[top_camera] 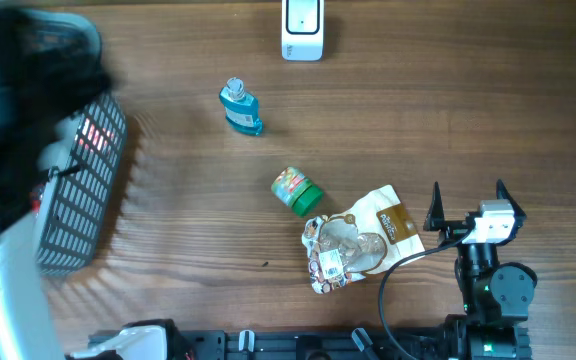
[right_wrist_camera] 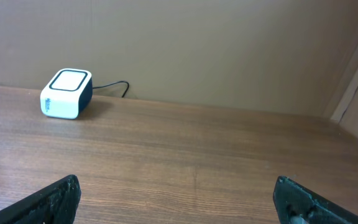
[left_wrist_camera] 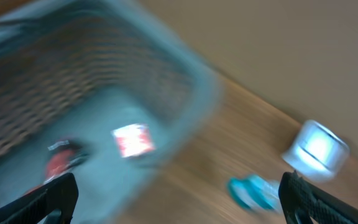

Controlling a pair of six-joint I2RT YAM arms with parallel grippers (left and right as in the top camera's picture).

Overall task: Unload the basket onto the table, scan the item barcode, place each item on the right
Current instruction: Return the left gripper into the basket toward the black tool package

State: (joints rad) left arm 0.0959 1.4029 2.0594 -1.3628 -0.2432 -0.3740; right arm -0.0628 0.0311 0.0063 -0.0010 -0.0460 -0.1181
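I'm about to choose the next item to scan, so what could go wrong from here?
The green-lidded jar lies on its side close beside the snack pouch; a grasp by the open right gripper may roll it or drag the pouch. The left wrist view is blurred over the basket, so aiming the open left gripper from it is unreliable.
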